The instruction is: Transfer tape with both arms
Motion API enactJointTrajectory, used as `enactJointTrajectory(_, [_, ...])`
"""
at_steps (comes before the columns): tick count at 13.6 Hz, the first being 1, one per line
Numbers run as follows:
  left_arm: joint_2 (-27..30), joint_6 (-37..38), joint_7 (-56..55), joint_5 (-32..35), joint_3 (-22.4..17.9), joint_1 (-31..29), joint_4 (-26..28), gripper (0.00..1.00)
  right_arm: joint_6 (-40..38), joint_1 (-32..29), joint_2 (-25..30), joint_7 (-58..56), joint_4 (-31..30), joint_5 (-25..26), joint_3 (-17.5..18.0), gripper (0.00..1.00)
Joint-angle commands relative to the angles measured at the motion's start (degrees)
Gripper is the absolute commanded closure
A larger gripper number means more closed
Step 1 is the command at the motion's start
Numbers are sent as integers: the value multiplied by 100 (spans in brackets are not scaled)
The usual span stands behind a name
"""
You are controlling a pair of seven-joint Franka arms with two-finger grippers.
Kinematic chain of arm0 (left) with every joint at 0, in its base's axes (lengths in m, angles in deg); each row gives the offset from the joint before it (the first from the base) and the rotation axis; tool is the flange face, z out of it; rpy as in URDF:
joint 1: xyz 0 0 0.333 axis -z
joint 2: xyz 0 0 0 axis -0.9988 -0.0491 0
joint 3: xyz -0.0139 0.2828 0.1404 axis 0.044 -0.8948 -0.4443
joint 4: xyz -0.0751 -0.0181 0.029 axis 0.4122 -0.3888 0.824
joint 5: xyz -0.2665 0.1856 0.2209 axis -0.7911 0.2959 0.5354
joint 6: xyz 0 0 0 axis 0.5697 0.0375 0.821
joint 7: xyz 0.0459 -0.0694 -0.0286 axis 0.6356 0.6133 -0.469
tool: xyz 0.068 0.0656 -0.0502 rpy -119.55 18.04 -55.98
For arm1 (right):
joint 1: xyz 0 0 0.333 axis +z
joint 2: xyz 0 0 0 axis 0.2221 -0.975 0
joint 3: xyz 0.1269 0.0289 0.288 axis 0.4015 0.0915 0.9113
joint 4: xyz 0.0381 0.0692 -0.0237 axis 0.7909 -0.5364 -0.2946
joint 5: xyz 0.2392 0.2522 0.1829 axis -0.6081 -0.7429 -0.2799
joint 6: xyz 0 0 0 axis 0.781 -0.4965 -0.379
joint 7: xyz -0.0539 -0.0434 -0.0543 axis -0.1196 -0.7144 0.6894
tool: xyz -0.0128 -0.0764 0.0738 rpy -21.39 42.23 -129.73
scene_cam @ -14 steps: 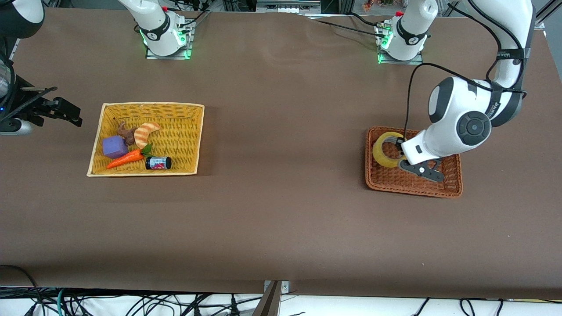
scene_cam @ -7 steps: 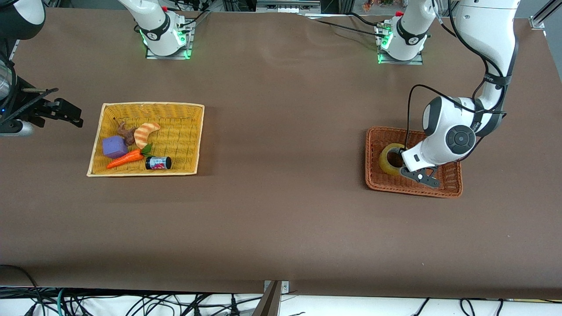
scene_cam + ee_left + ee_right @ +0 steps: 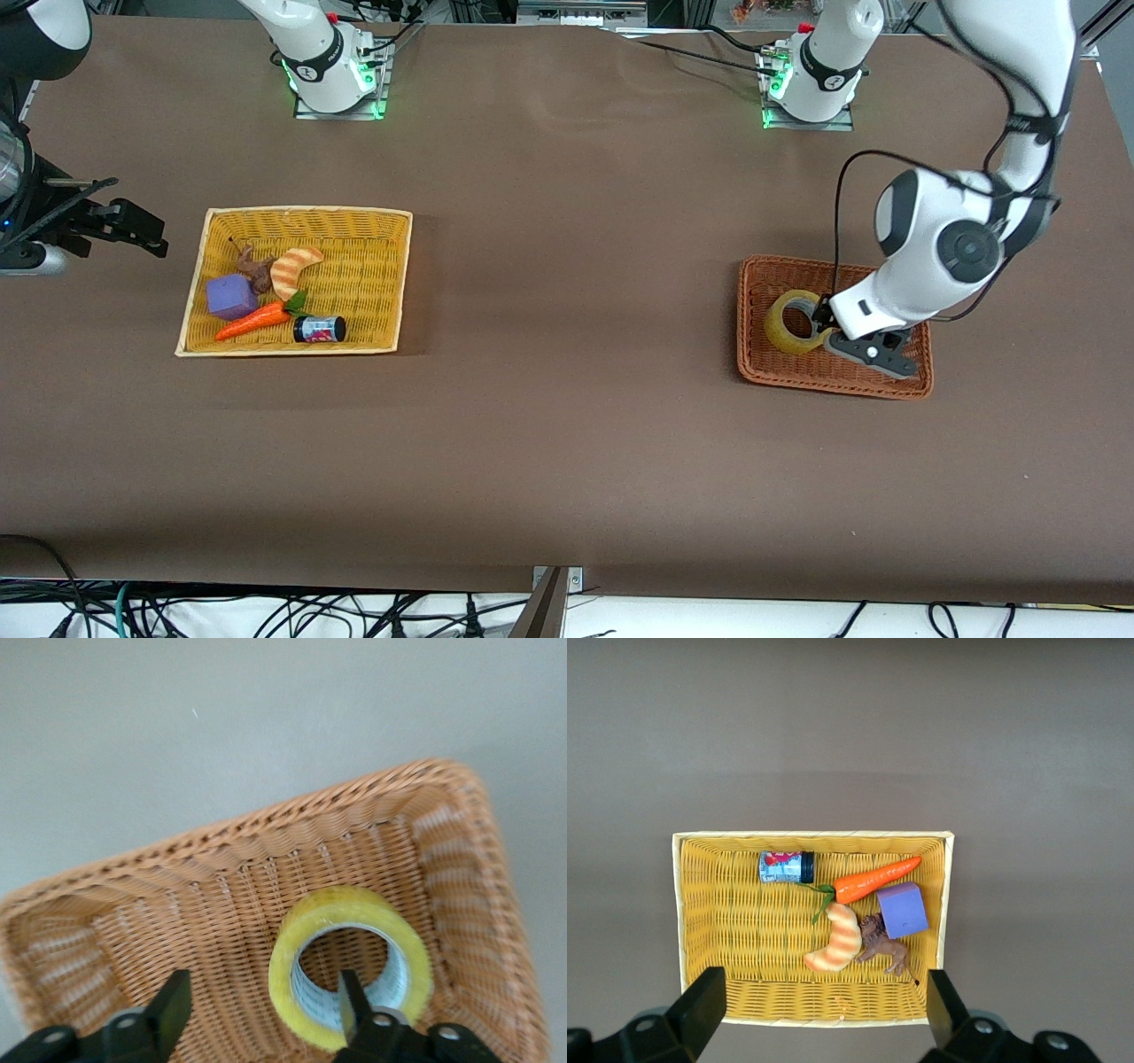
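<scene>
We find the tape (image 3: 795, 322) in the brown wicker basket (image 3: 833, 383) at the left arm's end of the table, so the transfer is at its closing stage: the roll has been set down in this basket, and only the left arm's withdrawal appears, in our judgement, to remain. The left gripper (image 3: 261, 1014) is down in the basket with its fingers spread; one finger (image 3: 353, 1001) reaches into the grey-white core while the other (image 3: 171, 1008) stands outside the ring, so the roll's wall lies between them, no longer pinched. The roll lies flat on the weave: its bore faces partly toward the front camera and the wrist camera, and we read its axis as upright. The right gripper (image 3: 819, 1005) waits in the air, fingers spread, near the yellow basket (image 3: 190, 306), which holds a carrot (image 3: 252, 321), a purple block (image 3: 231, 295), a striped croissant toy (image 3: 293, 268) and a small jar (image 3: 320, 329).
</scene>
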Motion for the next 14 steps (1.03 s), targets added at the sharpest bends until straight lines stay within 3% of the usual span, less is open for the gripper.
enactJointTrajectory(1, [1342,797,-14,129,52,34,127,0,-11,-93,-32,-20,102,-84,67,0])
enactJointTrajectory(3, [1836,1455,-14,129,104,43,-135,0,-11,-93,-32,-20,102,-84,67,0])
enactJointTrajectory(7, [1891,2976,-31,138,87,-27,-1365,0,-20,-93,-24,-11,102,-84,67,0])
enactJointTrajectory(14, [1864,3164,-102,147,87,-142,-1464,0,-20,-93,-32,-3,102,-84,67,0])
